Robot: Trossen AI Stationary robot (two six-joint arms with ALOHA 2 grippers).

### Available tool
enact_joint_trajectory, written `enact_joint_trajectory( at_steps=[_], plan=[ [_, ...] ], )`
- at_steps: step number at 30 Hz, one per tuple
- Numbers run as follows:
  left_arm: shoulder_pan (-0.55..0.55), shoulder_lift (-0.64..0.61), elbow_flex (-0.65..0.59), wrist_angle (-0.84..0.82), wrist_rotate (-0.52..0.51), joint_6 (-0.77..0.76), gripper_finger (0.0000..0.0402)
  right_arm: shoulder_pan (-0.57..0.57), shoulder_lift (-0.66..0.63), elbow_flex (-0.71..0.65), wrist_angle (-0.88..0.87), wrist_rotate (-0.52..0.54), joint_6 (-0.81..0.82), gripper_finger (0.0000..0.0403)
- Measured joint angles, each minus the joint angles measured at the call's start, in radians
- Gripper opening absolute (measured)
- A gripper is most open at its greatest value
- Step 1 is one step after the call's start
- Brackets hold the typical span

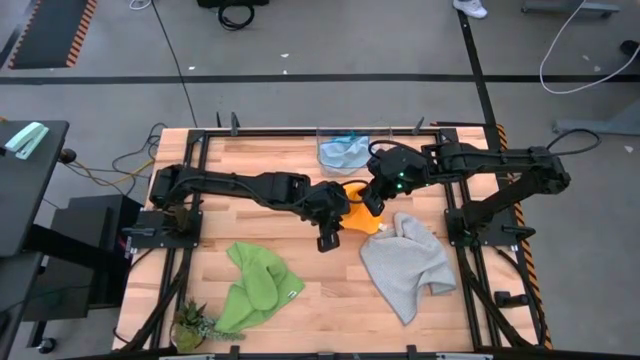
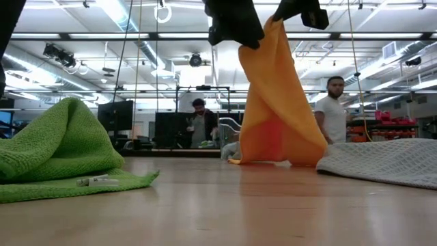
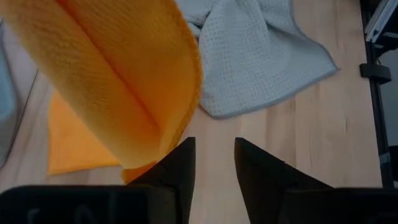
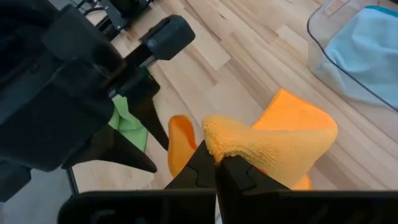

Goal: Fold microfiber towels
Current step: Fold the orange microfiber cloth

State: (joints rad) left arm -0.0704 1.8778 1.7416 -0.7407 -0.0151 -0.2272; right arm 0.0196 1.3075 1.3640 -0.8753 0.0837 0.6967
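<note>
The yellow-orange towel (image 2: 276,102) hangs near the table's middle, its lower end resting on the wood. My right gripper (image 4: 216,155) is shut on its top. My left gripper (image 3: 214,142) stands open just beside the hanging cloth, toward the table's left, with bare table showing between its fingers. The grey towel (image 1: 405,262) lies crumpled at the near right. The green towel (image 1: 255,285) lies bunched at the near left. The light blue towel (image 1: 343,152) sits in a clear bin at the far edge. My right gripper pinches a bunched upper edge of the yellow-orange towel (image 4: 214,134) between its two shut fingers, slanting down from the table's right. The cloth hangs slack below the fingers, and its lower end (image 2: 273,158) rests on the table. Whether my left gripper's finger (image 3: 177,165) touches the hanging cloth cannot be told.
The clear bin (image 1: 322,140) stands at the far edge behind both grippers. A small plant (image 1: 190,325) sits at the near left corner. Bare wood lies between the green and grey towels. People stand in the room beyond the table (image 2: 334,109).
</note>
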Motion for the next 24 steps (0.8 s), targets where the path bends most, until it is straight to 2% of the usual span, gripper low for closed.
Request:
enact_joint_trajectory(
  at_steps=[24],
  plan=[
    [0.041, -0.064, 0.032, -0.104, -0.023, -0.025, 0.0132, 0.000, 0.000, 0.001, 0.013, 0.000, -0.024, 0.0000]
  ],
)
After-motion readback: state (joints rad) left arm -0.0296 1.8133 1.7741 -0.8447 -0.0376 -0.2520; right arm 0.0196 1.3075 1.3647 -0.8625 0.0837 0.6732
